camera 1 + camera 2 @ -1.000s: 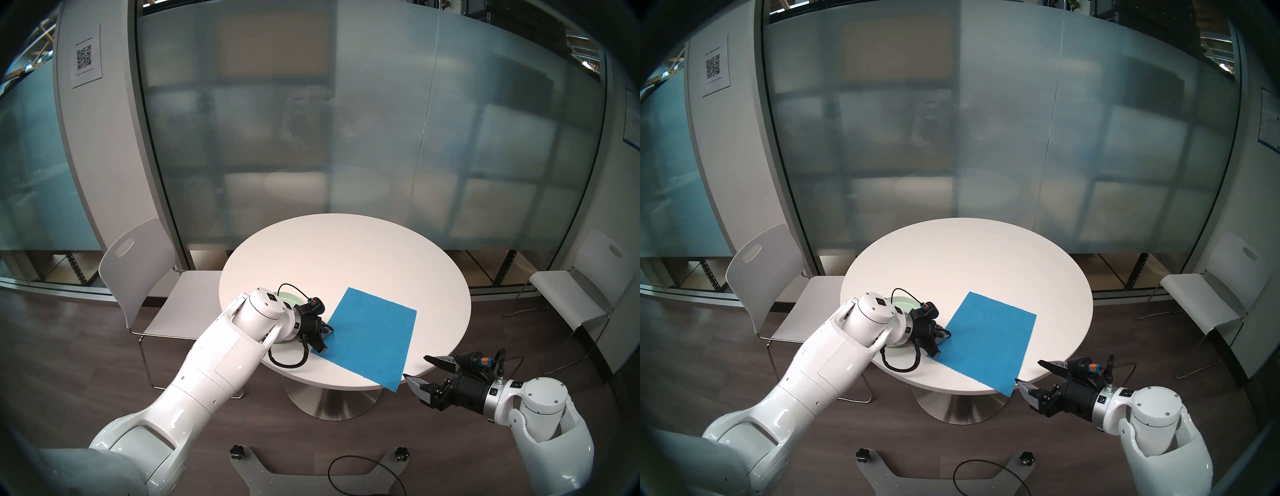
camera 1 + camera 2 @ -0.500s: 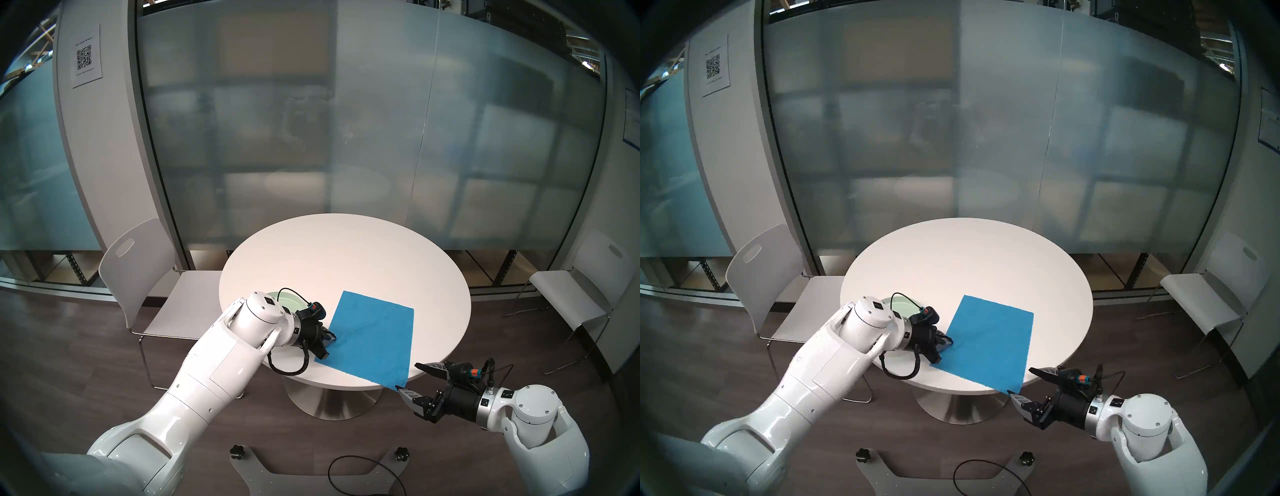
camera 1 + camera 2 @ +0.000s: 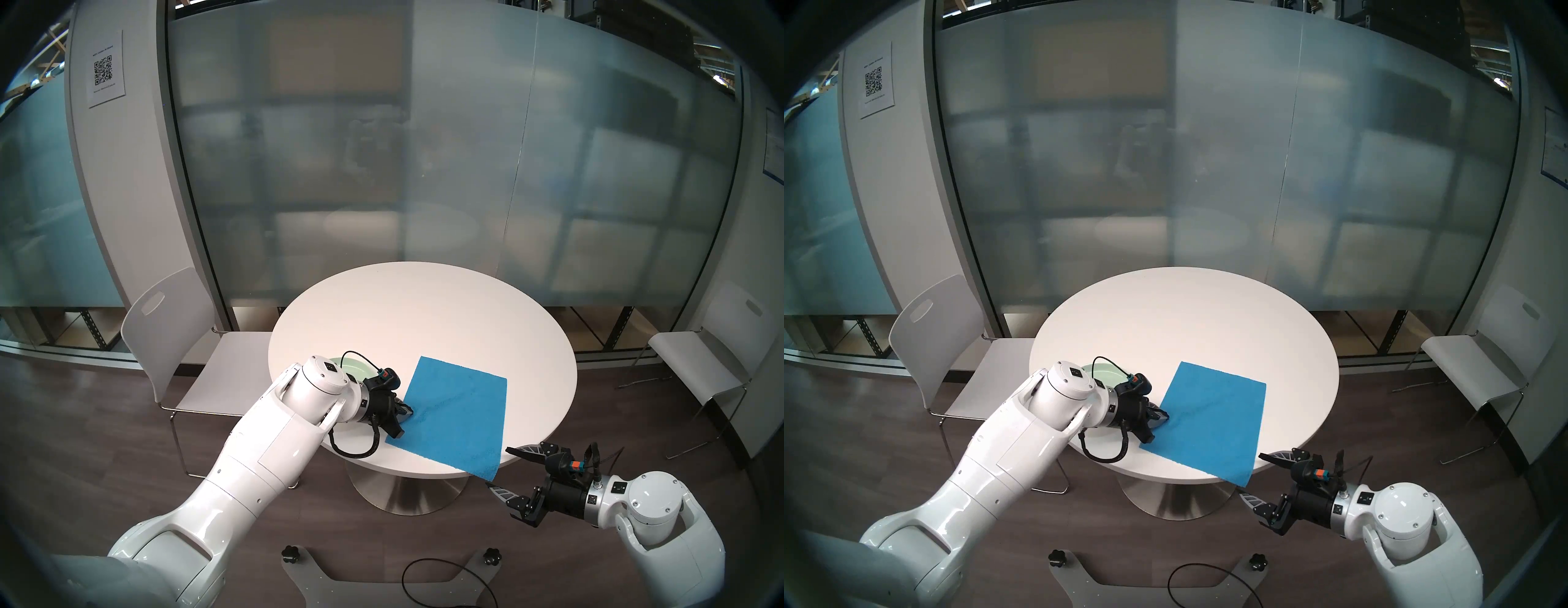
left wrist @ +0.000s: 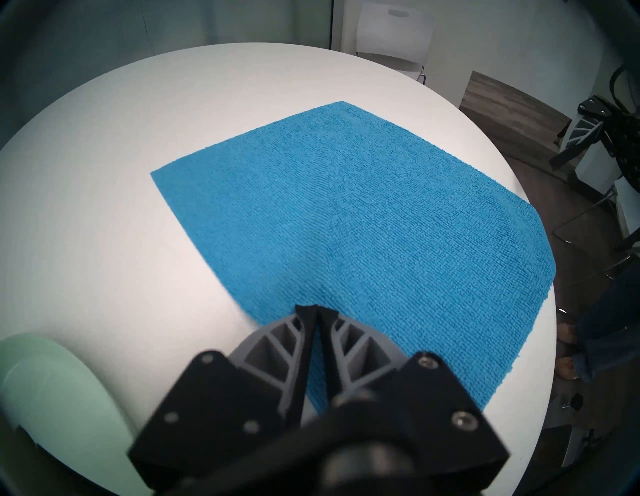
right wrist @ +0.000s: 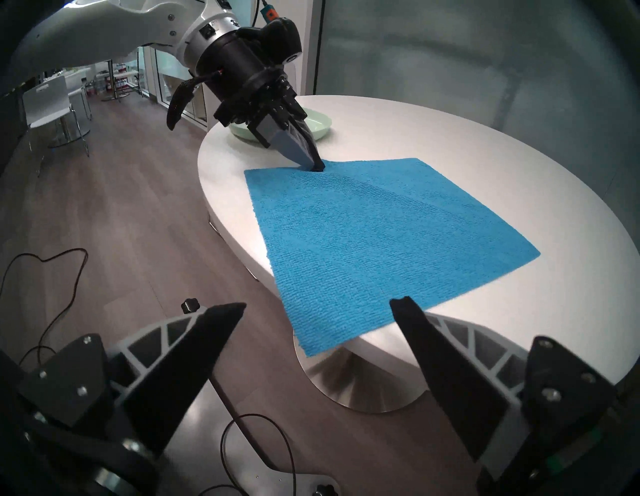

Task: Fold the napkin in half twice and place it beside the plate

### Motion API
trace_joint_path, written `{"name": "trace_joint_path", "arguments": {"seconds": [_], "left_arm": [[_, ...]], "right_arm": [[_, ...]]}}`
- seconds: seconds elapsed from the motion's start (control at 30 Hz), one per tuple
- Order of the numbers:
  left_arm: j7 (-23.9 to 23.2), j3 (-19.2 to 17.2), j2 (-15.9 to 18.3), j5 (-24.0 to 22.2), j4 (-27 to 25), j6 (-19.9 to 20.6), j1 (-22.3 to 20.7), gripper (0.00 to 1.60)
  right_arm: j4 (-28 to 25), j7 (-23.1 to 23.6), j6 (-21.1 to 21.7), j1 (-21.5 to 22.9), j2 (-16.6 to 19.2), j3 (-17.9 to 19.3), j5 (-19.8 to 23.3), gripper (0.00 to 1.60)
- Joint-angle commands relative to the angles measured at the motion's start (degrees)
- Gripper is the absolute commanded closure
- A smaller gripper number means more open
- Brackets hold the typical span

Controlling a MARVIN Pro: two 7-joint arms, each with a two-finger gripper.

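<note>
Right claw (image 3: 496, 466) rolled — spread by blue napkin (image 3: 456, 418) corner, no writing legible

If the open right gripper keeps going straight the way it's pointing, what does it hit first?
Probably the napkin's overhanging near corner: the right gripper is open and aimed at it, with the table edge just behind. Depth is unclear.

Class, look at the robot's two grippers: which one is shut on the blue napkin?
The left gripper: its fingers are pinched on the napkin's edge near the plate. The right gripper is wide open, holding nothing.
</note>
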Motion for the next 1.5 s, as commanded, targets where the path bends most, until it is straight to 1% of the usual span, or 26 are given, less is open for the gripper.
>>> {"name": "trace_joint_path", "arguments": {"seconds": [0.0,0.23,0.3,0.47,0.57,1.2,1.3,1.33,1.37,1.4,1.47], "left_arm": [[0.25,-0.23,-0.57,-0.08,-0.67,-0.32,-0.89,0.97],[0.24,-0.31,-0.58,-0.13,-0.71,-0.26,-0.87,0.97],[0.27,-0.34,-0.59,-0.14,-0.79,-0.23,-0.81,0.97],[0.29,-0.37,-0.57,-0.13,-1.18,0.06,-0.60,0.97],[0.37,-0.40,-0.53,-0.12,-1.39,0.12,-0.37,0.97],[0.24,-0.44,0.22,0.01,-3.33,0.43,0.54,0.95],[0.19,-0.40,0.32,0.02,-3.45,0.41,0.57,0.95],[0.18,-0.40,0.35,0.02,-3.51,0.43,0.58,0.95],[0.14,-0.38,0.38,0.01,-3.55,0.43,0.57,0.95],[0.13,-0.37,0.40,0.00,-3.56,0.44,0.56,0.95],[0.13,-0.34,0.42,-0.01,-3.52,0.36,0.57,0.95]], "right_arm": [[1.32,-0.38,-2.59,3.29,0.43,-1.14,-1.20,0.00],[2.80,-0.26,-6.12,4.96,1.25,-3.11,-3.68,0.00],[2.82,-0.78,-7.47,4.94,1.77,-3.68,-5.51,0.00],[3.96,-1.94,-9.86,5.60,1.78,-4.69,-8.09,0.00],[4.47,-2.14,-10.19,6.30,1.97,-5.27,-9.22,0.00],[7.49,-2.35,-11.79,9.25,1.83,-7.53,-11.67,0.00],[7.90,-2.57,-12.20,9.59,1.64,-7.98,-12.01,0.06],[7.99,-2.64,-12.34,9.66,1.60,-8.10,-12.09,0.15],[8.01,-2.70,-12.36,9.76,1.54,-8.25,-12.14,0.34],[8.01,-2.75,-12.36,9.83,1.50,-8.35,-12.18,0.40],[8.06,-2.89,-12.44,9.90,1.47,-8.49,-12.28,0.40]]}}
